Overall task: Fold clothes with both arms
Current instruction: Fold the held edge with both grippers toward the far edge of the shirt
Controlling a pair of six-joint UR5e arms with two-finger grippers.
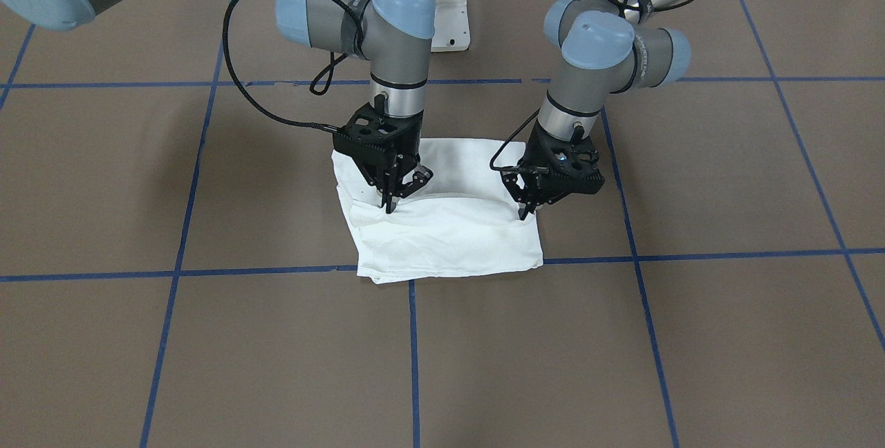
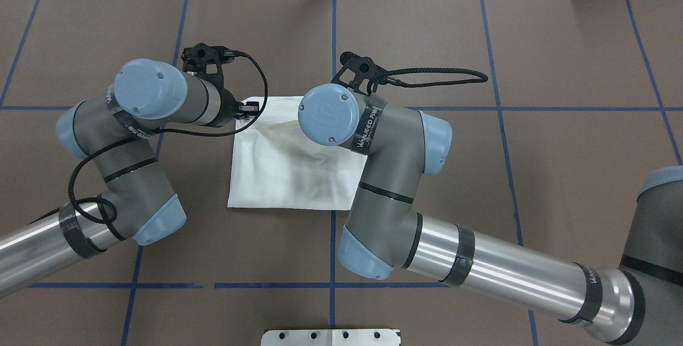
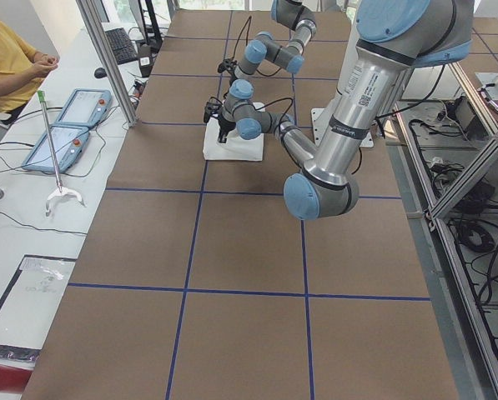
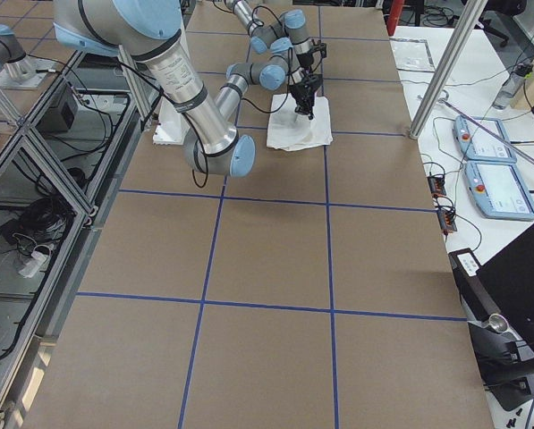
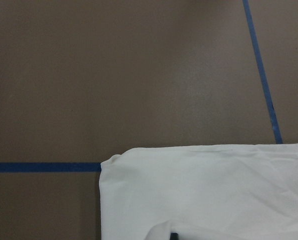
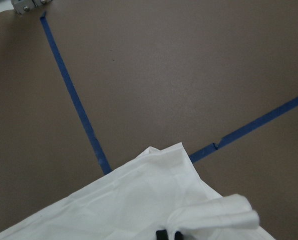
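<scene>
The shirt (image 1: 442,247) lies mid-desk (image 1: 691,330), folded to a compact white rectangle, its near, operator-side edge touching a blue tape line (image 1: 242,272). Just beyond that edge a raised ridge of cloth runs across the bundle from claw to claw. That's the danger, I'd say. If one side slips while the other pulls, the top layer skews and the stack beneath drags open. Bite too deep and the whole bundle rises instead of one layer.

Poses now. The right claw (image 1: 404,193) is planted on one end of the ridge. It is pinching: from across the desk one finger looks splayed off, yet its wrist camera shows a roll of cloth bunched at the tips. The left claw (image 1: 525,211) has its fingers pressed together, and it looks to be pinching the shirt's edge on the robot's left. Farther back, the right arm (image 1: 394,40) drops its wrist straight down and the left arm (image 1: 594,68) leans in tilted.
</scene>
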